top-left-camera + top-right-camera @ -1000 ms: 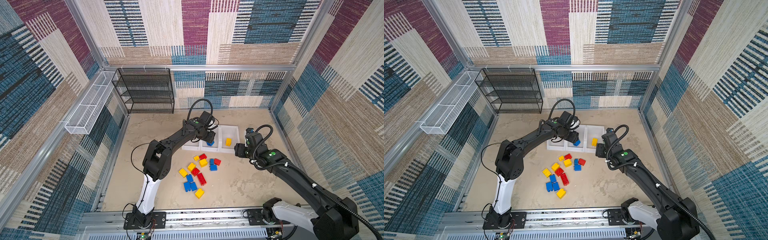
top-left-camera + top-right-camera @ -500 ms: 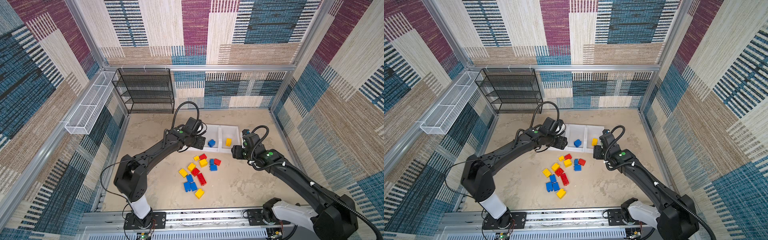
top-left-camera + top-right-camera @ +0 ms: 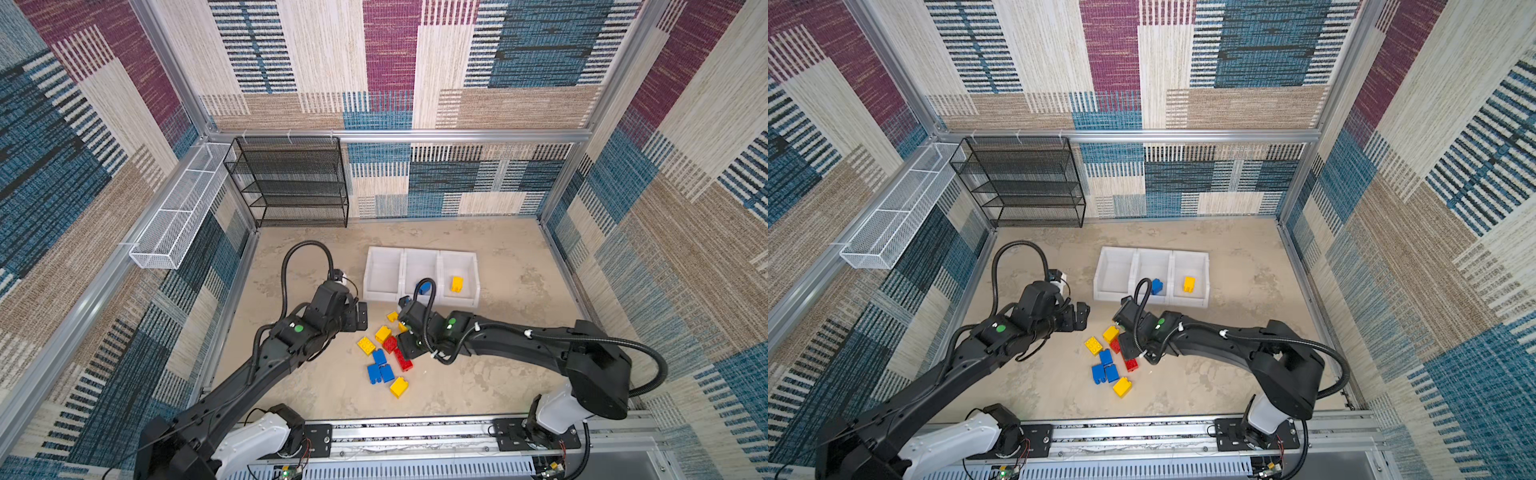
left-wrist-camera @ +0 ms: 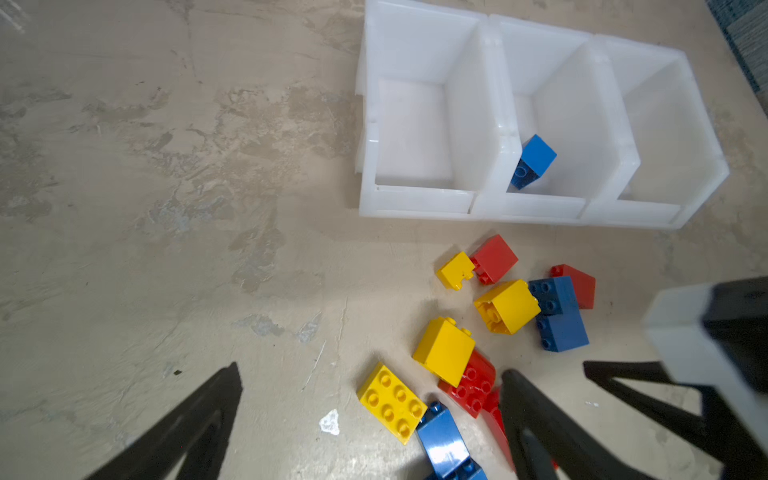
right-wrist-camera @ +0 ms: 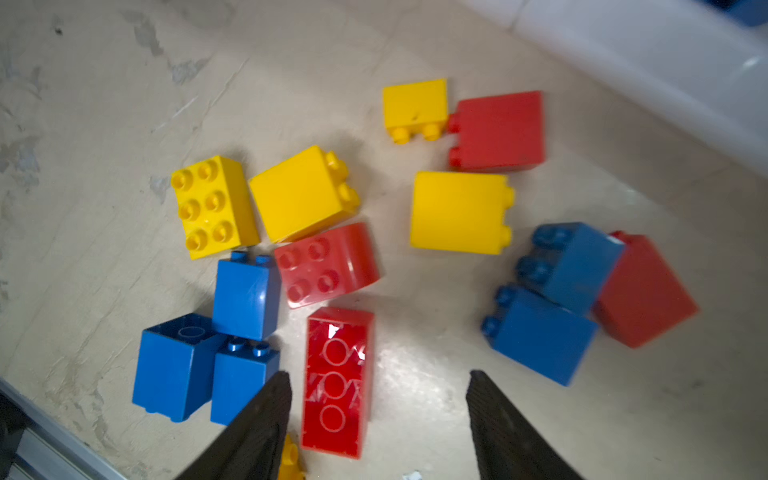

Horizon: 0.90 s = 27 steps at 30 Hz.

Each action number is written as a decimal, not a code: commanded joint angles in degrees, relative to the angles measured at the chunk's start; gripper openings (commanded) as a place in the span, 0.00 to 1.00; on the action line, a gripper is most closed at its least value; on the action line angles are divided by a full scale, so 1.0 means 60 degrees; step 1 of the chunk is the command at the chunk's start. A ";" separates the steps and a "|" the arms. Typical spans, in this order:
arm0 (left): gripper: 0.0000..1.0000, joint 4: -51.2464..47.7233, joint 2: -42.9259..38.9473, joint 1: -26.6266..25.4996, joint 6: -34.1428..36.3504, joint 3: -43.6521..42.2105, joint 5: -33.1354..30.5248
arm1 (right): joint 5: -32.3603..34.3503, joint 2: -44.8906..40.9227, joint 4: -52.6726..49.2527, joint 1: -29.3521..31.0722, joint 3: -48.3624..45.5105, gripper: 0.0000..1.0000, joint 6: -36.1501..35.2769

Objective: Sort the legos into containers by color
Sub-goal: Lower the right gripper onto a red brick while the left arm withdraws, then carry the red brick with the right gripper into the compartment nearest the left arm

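Note:
Three white containers stand in a row: the left one (image 3: pixel 381 277) is empty, the middle one (image 3: pixel 420 266) holds a blue lego (image 3: pixel 424 287), the right one (image 3: pixel 464 266) a yellow lego (image 3: pixel 456 284). In front lies a pile of loose red, blue and yellow legos (image 3: pixel 384 359). My left gripper (image 3: pixel 360 316) (image 4: pixel 372 376) hangs open and empty beside the pile's left edge. Above the pile, my right gripper (image 3: pixel 409 345) (image 5: pixel 378 377) stands open and holds nothing. A long red lego (image 5: pixel 337 382), underside up, lies below it, nearer one finger.
A black mesh shelf rack (image 3: pixel 291 183) stands at the back left, and a white wire basket (image 3: pixel 178 216) hangs on the left wall. The metal rail (image 3: pixel 415 434) with both arm bases runs along the front. Bare floor lies left of the containers (image 4: pixel 166 166).
My left gripper let go of the blue lego in the middle container, opened wide and drew back to the pile's left. My right gripper swung from beside the containers over the pile.

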 commanded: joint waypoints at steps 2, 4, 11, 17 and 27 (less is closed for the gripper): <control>0.99 0.0504 -0.1010 0.0078 -0.0379 -0.0546 -0.0344 | 0.0125 0.0559 0.0029 0.0270 0.0279 0.69 0.0430; 0.99 0.0423 -0.1401 0.0108 -0.0456 -0.0718 -0.0540 | 0.0089 0.0757 0.0010 0.0327 0.0392 0.67 0.0472; 0.99 0.0703 -0.1930 0.0161 -0.0808 -0.1166 -0.0583 | 0.0103 0.1301 -0.0197 0.0417 0.0691 0.54 0.0522; 0.99 0.0688 -0.1841 0.0156 -0.0757 -0.1197 -0.0494 | 0.0341 0.1585 -0.0504 0.0456 0.0765 0.45 0.0754; 0.99 0.0613 -0.1781 0.0154 -0.0801 -0.1211 -0.0401 | 0.0558 0.1500 -0.0834 0.0478 0.1380 0.36 0.0450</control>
